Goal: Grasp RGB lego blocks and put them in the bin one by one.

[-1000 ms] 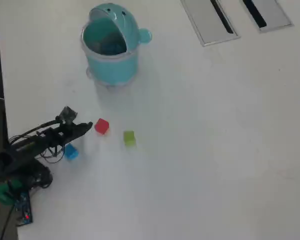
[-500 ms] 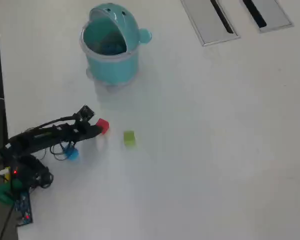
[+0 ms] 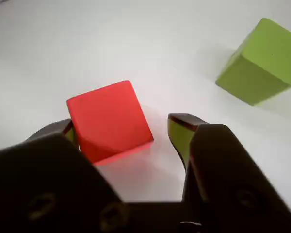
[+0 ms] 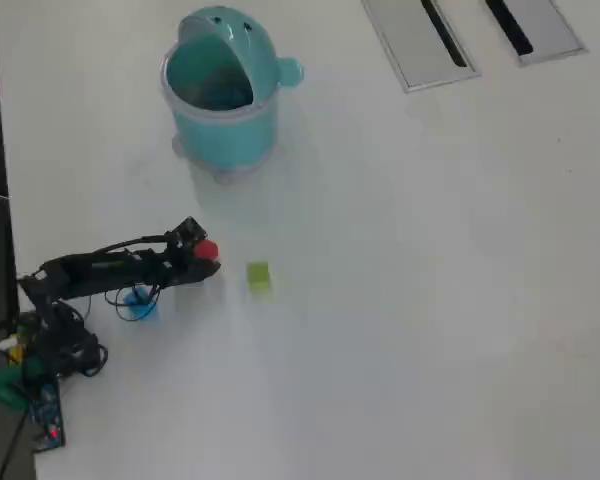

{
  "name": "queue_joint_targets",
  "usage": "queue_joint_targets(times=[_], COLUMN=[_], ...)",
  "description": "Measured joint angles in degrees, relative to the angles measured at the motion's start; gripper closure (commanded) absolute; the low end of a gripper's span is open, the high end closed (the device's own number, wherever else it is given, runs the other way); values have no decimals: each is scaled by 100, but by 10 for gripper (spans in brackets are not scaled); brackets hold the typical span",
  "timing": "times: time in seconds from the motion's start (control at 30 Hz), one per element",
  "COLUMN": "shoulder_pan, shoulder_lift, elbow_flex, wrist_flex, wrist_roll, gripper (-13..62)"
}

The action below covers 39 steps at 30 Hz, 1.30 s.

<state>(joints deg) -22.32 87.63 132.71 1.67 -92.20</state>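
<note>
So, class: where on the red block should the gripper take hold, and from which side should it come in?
Grip the red block on its two opposite flat side faces, coming down from above as the open gripper does in the wrist view. It is a cube lying flat on the table, and the green block sits well clear.

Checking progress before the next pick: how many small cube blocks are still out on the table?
3. The small red cube sits between the open pincer tips, the yellow-green cube lies just right of it overhead, and the blue cube is partly hidden under the arm.

Arm [image 4: 100, 268] stretched low toward the overhead view's right, jaws apart, gripper [image 3: 123, 138] near the table
</note>
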Motion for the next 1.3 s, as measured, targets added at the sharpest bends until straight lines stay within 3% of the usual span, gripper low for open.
queue_joint_targets(times=[0.3,0.97,1.3], shoulder_pan=[53,-501,-1644], shoulder_lift=[-325,967,2250], elbow_flex=[-26,-18,-747], wrist_flex=[-738,-870,-448], wrist_roll=[686,1740,1863], gripper=[298,323,323])
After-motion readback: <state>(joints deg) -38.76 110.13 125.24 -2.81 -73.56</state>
